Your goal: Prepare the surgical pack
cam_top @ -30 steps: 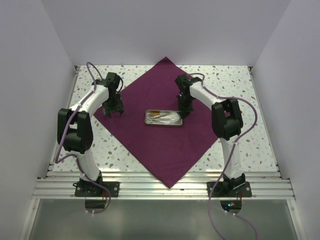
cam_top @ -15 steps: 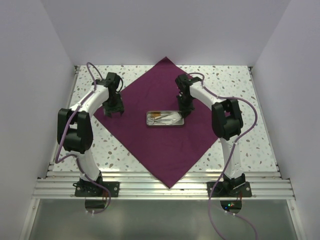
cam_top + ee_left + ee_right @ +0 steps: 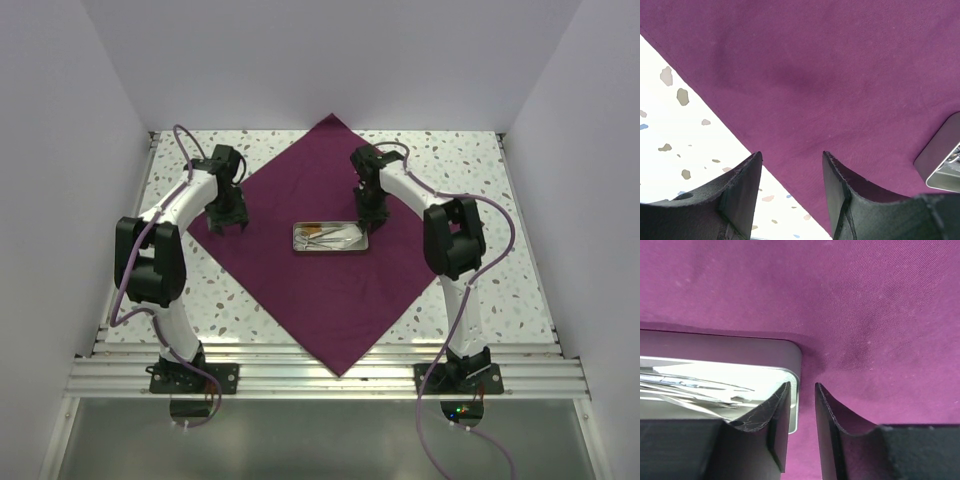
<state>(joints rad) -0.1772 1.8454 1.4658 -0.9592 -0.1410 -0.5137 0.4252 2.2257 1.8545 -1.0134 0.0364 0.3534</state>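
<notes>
Across the table [image 3: 500, 290] middle, plum cloth [image 3: 340, 320] lies flat, diamond-wise. Steel tray [image 3: 328, 252] with instruments [image 3: 335, 236] sits mid-cloth. Right gripper [image 3: 802, 386] barely parted astride tray's end rim, not clamping; left gripper [image 3: 792, 154] spread, empty, over cloth's left edge.

Both arms arch forward: left end effector [image 3: 791, 156] hangs wide apart left of the tray [image 3: 715, 346], right end effector [image 3: 802, 385] narrowly parted at its right end.

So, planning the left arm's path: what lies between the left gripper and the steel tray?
Only bare purple cloth between the left gripper and steel tray, seen in the top view.
</notes>
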